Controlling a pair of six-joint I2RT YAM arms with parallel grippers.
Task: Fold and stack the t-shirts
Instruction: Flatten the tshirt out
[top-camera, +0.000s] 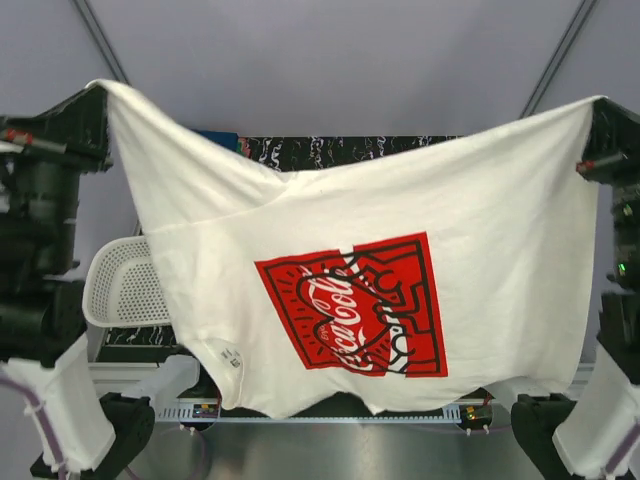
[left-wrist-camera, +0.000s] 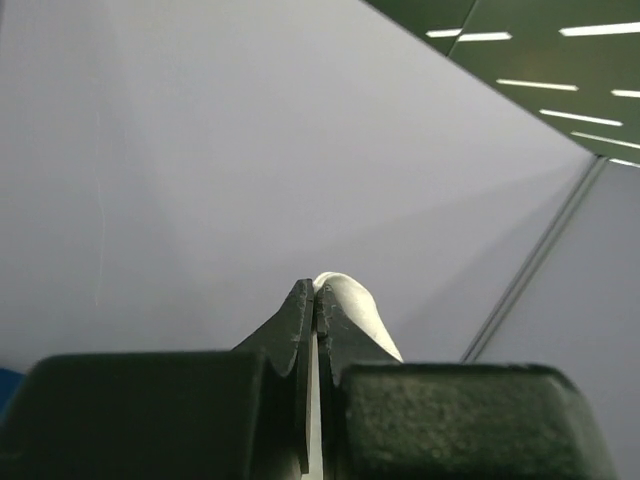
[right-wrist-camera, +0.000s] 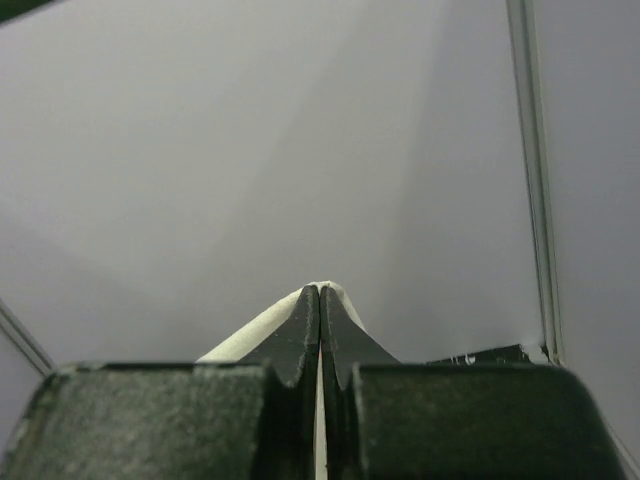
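A white t-shirt (top-camera: 330, 230) with a red rectangular chest print (top-camera: 355, 305) hangs spread wide in the air, filling most of the top view. My left gripper (top-camera: 98, 90) is shut on its upper left corner, and my right gripper (top-camera: 598, 102) is shut on its upper right corner. In the left wrist view the black jaws (left-wrist-camera: 315, 292) are pressed together with a fold of white cloth (left-wrist-camera: 355, 305) pinched between them. The right wrist view shows the same: closed jaws (right-wrist-camera: 320, 292) with white cloth (right-wrist-camera: 250, 335) poking out at the tips. A blue edge (top-camera: 222, 138) peeks out behind the shirt.
A white plastic mesh basket (top-camera: 120, 285) sits at the left, partly behind the hanging shirt. A black patterned surface (top-camera: 330, 150) shows above the shirt's sagging top edge. Both arm bases stand at the bottom corners. Grey walls surround the workspace.
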